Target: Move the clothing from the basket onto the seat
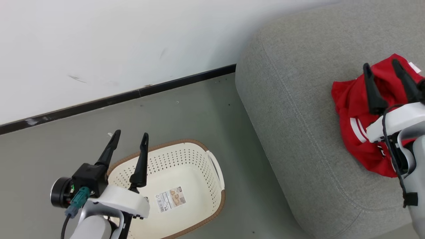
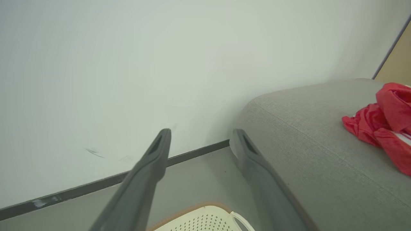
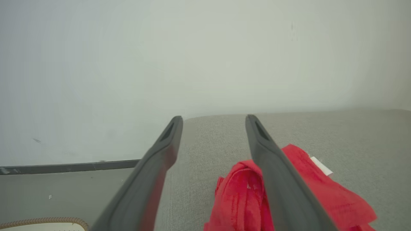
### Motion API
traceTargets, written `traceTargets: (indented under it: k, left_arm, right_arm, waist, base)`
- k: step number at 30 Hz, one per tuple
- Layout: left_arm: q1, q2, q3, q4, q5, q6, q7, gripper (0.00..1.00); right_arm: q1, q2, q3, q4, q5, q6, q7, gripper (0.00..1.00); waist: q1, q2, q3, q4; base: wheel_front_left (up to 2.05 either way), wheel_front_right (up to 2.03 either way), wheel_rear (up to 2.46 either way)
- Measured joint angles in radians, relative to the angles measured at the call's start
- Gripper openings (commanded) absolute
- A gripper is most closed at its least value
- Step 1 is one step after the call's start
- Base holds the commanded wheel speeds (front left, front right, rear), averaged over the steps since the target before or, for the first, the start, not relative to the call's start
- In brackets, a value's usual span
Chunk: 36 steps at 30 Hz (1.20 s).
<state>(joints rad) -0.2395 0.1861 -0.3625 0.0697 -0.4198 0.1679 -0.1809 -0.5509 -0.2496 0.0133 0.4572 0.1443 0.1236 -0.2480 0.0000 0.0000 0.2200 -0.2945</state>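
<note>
Right claw (image 1: pixel 381 63): the two dark fingers were held wide apart, with nothing clamped between them.
Left claw (image 1: pixel 130 134): its fingers were likewise spread, and nothing was held.
Clothing (image 1: pixel 352 99): a crumpled red heap with white stripes was seen lying on the seat, directly beneath the right claw; whether the fingers brushed the cloth could not be told.
Seat (image 1: pixel 298 99): the large grey cushion was found bare apart from that heap, which lay well in from its rounded corner.
Basket (image 1: pixel 186 156): it stood on the floor (image 1: pixel 199 113) just beside the seat, under the left claw; only a printed label (image 1: pixel 171 199) was seen on its bottom (the near part was hidden by the left arm).
Done: the clothing was judged to have been delivered onto the seat, since no garment was seen in the visible part of the basket.
Left: little or nothing was judged to remain, unless a piece was concealed behind the left arm.
Right arm pose: the pale wrist was raised over the seat, with the fingers pointed across the heap toward the wall (image 1: pixel 99 49).
Left arm pose: the wrist was held above the basket's near side, with the fingers aimed up and out toward the dark baseboard (image 1: pixel 166 86).
</note>
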Motion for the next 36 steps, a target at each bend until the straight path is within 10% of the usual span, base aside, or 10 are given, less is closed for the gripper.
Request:
traceTargets:
  k: [16,36]
  left_arm:
    - [0.175,0.002,0.150,0.028,-0.046,0.104,-0.054,1.00]
    - [0.273,-0.018,0.165,0.044,-0.047,0.113,-0.064,1.00]
  right_arm:
    - [0.217,0.133,0.053,-0.188,-0.022,0.000,-0.007,1.00]
    - [0.487,0.191,0.025,-0.294,-0.087,0.000,-0.007,1.00]
  waist:
    - [0.0000,0.0000,-0.114,0.106]
    - [0.0000,0.0000,-0.235,0.215]
  base:
    - [0.00,0.00,0.00]
    - [0.00,0.00,0.00]
